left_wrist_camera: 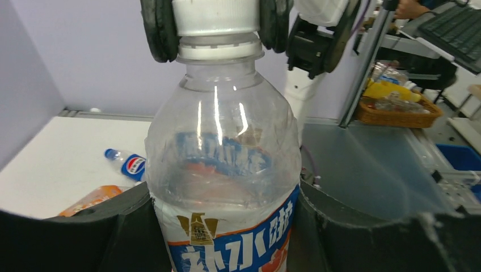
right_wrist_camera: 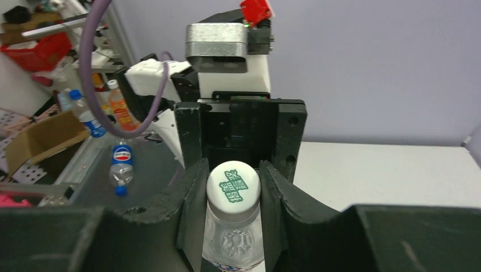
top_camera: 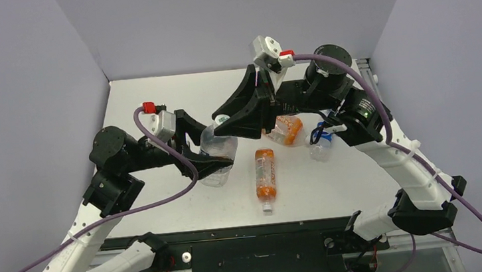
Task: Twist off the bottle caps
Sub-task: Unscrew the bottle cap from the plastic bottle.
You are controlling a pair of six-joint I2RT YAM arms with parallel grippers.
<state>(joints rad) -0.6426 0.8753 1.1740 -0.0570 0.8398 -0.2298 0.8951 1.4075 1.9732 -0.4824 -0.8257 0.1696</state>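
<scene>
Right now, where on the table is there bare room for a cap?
Bare: table near edge, between slim orange bottle and right arm; also far-left corner behind left arm. Crowded: the middle, around the held clear bottle and wide orange bottle.

Left of the table [top_camera: 343, 189] centre: upright bottle [top_camera: 218, 153], clamped at the body between the fingers of the left gripper [top_camera: 209, 160]. On top of it: cap [top_camera: 222, 119], pinched by the right gripper [right_wrist_camera: 233, 192] from the right side. Right of this, nearer the front edge: slim bottle [top_camera: 265, 173], lying, neck toward the front. Behind that: wide bottle [top_camera: 286, 129], lying under the right arm. Just right of it: small bottle [top_camera: 321, 145], lying.
</scene>
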